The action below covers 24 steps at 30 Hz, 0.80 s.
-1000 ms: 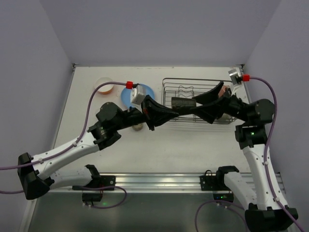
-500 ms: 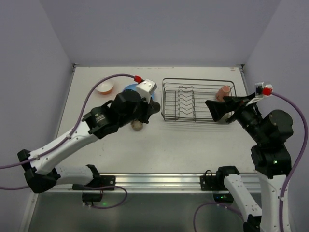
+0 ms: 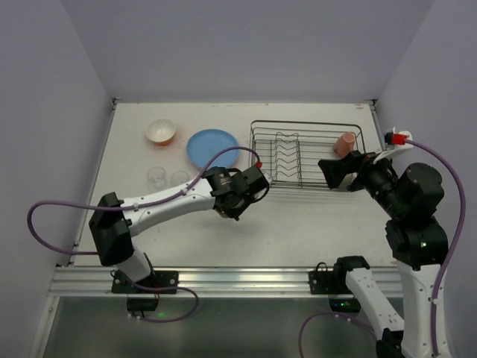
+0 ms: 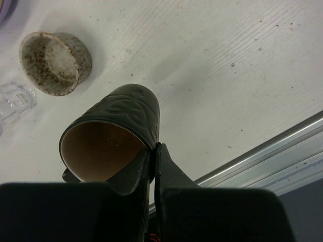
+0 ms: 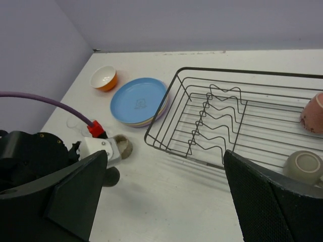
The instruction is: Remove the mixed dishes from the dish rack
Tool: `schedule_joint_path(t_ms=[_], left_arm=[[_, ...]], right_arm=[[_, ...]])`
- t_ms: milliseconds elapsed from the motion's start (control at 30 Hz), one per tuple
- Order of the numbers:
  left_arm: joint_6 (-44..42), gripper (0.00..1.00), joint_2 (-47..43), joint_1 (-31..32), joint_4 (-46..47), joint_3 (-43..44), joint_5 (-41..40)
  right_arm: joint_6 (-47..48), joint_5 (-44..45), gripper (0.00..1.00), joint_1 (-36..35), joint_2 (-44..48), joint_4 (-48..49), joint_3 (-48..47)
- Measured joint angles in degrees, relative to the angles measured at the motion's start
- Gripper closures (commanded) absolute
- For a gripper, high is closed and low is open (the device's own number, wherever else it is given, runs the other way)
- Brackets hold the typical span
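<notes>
- The left gripper (image 4: 151,154) is clamped on the wall of the brown mug (image 4: 113,133), with one finger inside the rim and one outside. The mug hangs tilted, its mouth toward the wrist camera, over bare tabletop (image 4: 227,65) in front of the rack (image 3: 305,153). Whether it touches the surface I cannot tell.
- The step in hand looks like setting this mug down. Its base should meet the surface flat before the fingers part, because a mug released at a tilt would likely roll.
- The beige mug (image 4: 55,63) stands near, with a glass (image 4: 12,98) just beyond it. The open patch toward the rail (image 4: 262,161) looks like the safer landing spot.
- A grip on a thin rim can slip, so the descent should be slow, and the inner finger should lift straight out of the mouth.
- The right gripper (image 5: 165,161) has its fingers wide apart and holds nothing. It hovers by the near right part of the rack, where a pink mug (image 5: 313,113) and a pale mug (image 5: 303,166) sit inside.
- Outside the rack lie the plates (image 3: 212,147), blue on top, and an orange bowl (image 3: 161,132).
- The tabletop is white, faintly ribbed and speckled with dark marks.
- Plain lilac-grey walls (image 3: 246,45) close the left, back and right sides.
</notes>
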<state>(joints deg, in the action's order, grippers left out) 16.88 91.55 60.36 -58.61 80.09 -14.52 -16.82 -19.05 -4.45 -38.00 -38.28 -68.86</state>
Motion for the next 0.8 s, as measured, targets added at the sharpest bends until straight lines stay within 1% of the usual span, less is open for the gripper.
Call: schedule_joint_path(t_ms=[233,333,567,800], left_arm=[[-1.8,1.0,7.1,1.3,0.8,0.0,1.8],[-3.0,1.0,7.5,1.6,2.3,-0.7,3.7],[-4.5,1.0,8.3,1.5,4.8,-1.2,5.2],[-5.4,1.0,9.5,-0.5,7.5,-4.2,6.4]], right_arm=[[0.7,0.1,0.01,-0.1,-0.2,-0.8,0.0],[1.0,0.1,0.01,-0.4,-0.2,-0.9,0.0],[1.5,0.1,0.01,-1.1,-0.2,-0.9,0.0],[1.5,0.1,0.01,-1.7,0.2,-0.9,0.8]])
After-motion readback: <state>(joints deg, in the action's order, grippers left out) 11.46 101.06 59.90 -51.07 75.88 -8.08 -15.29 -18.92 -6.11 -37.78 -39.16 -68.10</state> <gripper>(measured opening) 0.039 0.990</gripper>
